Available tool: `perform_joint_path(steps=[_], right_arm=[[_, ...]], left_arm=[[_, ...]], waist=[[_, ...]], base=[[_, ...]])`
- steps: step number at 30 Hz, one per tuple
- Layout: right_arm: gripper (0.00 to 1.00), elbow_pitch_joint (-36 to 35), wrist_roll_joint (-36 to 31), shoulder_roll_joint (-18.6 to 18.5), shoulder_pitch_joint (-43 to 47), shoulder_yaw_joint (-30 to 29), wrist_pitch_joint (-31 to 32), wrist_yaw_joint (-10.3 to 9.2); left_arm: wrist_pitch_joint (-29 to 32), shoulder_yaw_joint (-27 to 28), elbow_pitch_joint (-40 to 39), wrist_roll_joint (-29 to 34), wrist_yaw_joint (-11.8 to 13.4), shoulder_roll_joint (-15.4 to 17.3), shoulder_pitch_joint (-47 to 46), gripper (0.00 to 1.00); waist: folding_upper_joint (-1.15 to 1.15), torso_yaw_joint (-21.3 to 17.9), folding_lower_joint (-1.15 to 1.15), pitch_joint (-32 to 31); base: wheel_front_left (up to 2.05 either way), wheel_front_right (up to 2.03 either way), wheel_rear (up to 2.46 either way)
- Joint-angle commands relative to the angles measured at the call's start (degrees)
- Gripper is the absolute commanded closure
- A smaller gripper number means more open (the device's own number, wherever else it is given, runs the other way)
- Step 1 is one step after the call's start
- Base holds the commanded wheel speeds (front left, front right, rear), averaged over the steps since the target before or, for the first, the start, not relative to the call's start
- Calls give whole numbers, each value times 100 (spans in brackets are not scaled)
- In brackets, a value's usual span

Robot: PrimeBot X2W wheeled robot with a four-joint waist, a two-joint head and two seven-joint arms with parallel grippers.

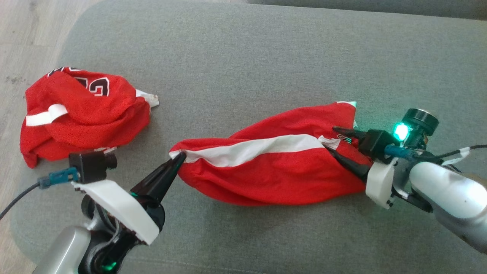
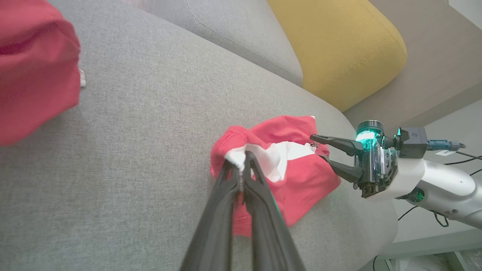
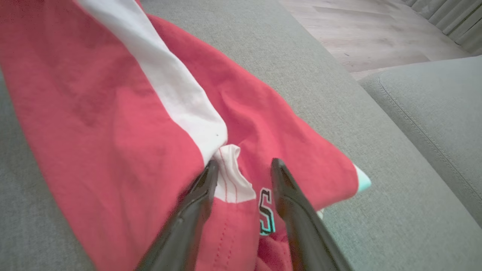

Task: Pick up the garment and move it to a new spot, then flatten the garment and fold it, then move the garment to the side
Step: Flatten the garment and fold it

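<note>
The bunched red, white-striped jersey [image 1: 274, 171] lay lengthwise left-to-right on the grey sofa cushion [image 1: 243, 57], left gripper [image 1: 179, 158] clamped on its left tip, right gripper [image 1: 331, 139] with jaws parted astride its right end.

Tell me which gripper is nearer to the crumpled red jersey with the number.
Left. The left gripper, shut on the striped garment at its left end, sits just right of the crumpled jersey; the right gripper is at that garment's right end, farther away.

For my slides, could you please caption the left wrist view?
Left gripper pinches the white trim of a red garment on a grey sofa; right gripper, open, at its far end.
</note>
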Motion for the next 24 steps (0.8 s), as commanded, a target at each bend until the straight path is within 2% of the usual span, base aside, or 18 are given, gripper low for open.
perform_joint_path(steps=[1, 2, 3, 4, 7, 12, 18, 24], right_arm=[[42, -127, -65, -114, -61, -38, 24, 39], [51, -178, -160, -116, -19, -36, 58, 39], [67, -235, -258, -122, 19, -35, 62, 39], [100, -273, -318, -130, 45, -35, 47, 39], [100, -304, -331, -139, 91, -34, 12, 39], [100, -123, 27, -182, -3, -58, -272, 39], [100, 31, 601, -212, -219, -833, -639, 39], [100, -134, 781, -406, -593, -1585, -728, 39]], left_arm=[[-75, 239, -147, -22, -33, 150, -328, 100], [-91, 220, -132, -24, -34, 147, -344, 100], [-106, 201, -117, -28, -34, 145, -357, 100], [-122, 185, -101, -31, -35, 145, -369, 100], [-186, 158, -55, -38, -35, 154, -392, 100], [-488, 172, -138, 28, -36, 214, -485, 100], [-1143, 181, -533, 239, -37, 442, -798, 100], [-1331, 249, -634, 360, -37, 722, -1399, 100]], waist=[[0, 7, -1, 5], [0, 15, -1, 8], [0, 21, -1, 8], [0, 23, -1, 7], [0, 12, -1, -12], [0, -66, -1, -51], [0, -349, -1, -62], [0, -619, -1, 40]], base=[[0, 0, 0], [0, 0, 0], [0, 0, 0], [0, 0, 0], [0, 0, 0], [0, 0, 0], [0, 0, 0], [0, 0, 0]])
